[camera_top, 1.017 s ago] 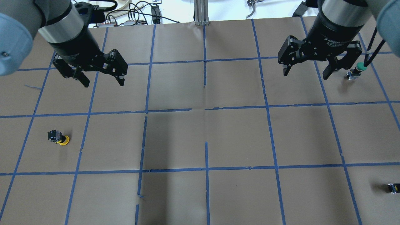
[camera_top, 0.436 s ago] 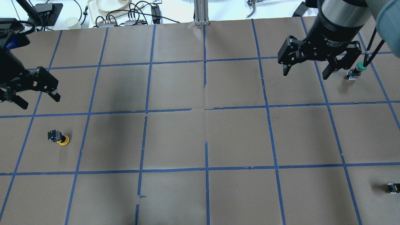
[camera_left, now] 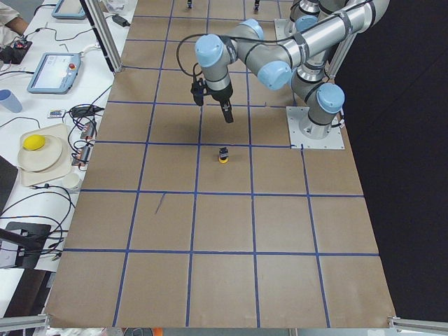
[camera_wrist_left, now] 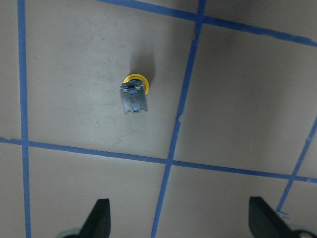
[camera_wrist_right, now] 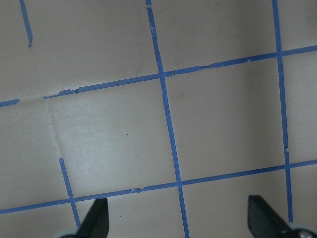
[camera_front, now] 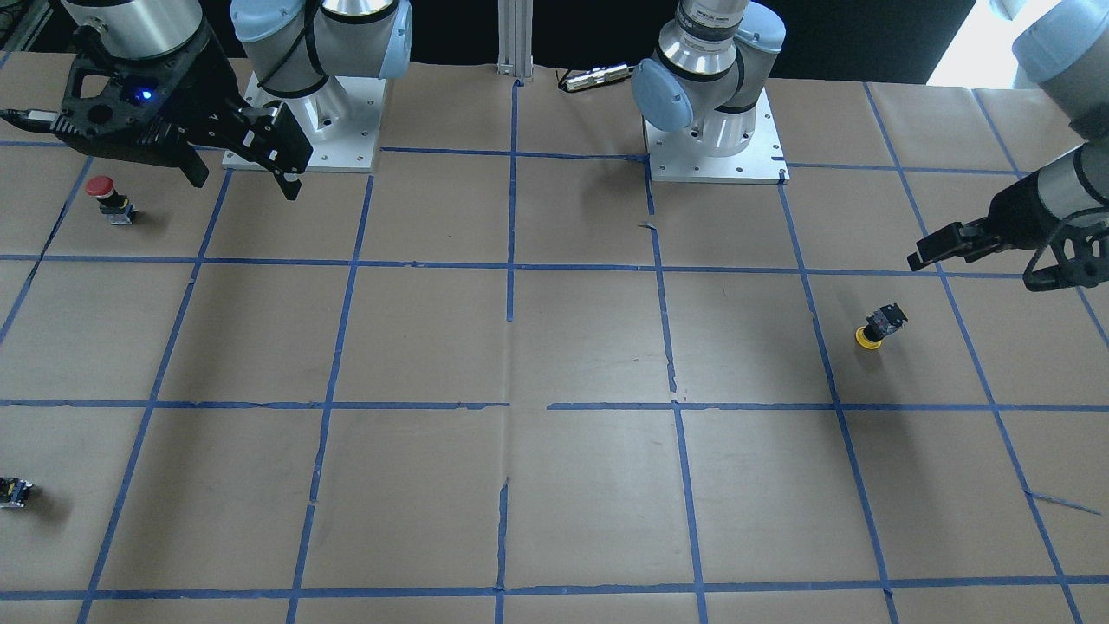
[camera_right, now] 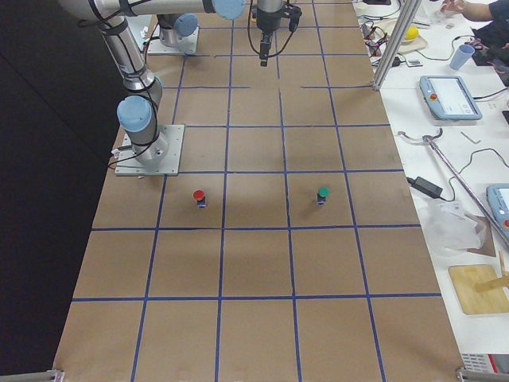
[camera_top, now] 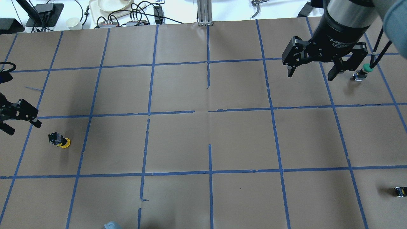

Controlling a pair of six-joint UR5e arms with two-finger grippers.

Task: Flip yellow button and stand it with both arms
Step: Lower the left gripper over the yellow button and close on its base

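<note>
The yellow button point(camera_top: 59, 140) sits on the brown paper at the table's left side, its yellow cap against the paper and its black body up. It also shows in the front view point(camera_front: 877, 327), the left side view point(camera_left: 223, 155) and the left wrist view point(camera_wrist_left: 134, 94). My left gripper point(camera_top: 20, 126) is open and empty. It hovers just left of and behind the button, apart from it point(camera_front: 979, 269) point(camera_wrist_left: 181, 223). My right gripper point(camera_top: 310, 74) is open and empty, high over the far right of the table point(camera_front: 243, 180) point(camera_wrist_right: 181, 223).
A green-capped button point(camera_top: 365, 68) stands just right of my right gripper. A red-capped button point(camera_front: 102, 186) stands near the right arm's base. A tiny black part with a yellow spot point(camera_top: 400, 191) lies at the right edge. Cables and a tray point(camera_top: 111, 6) lie beyond the table's far edge.
My left arm has swung from the back left of the table out to the left edge and down toward the yellow button, still open. The right gripper and the button have not moved.
</note>
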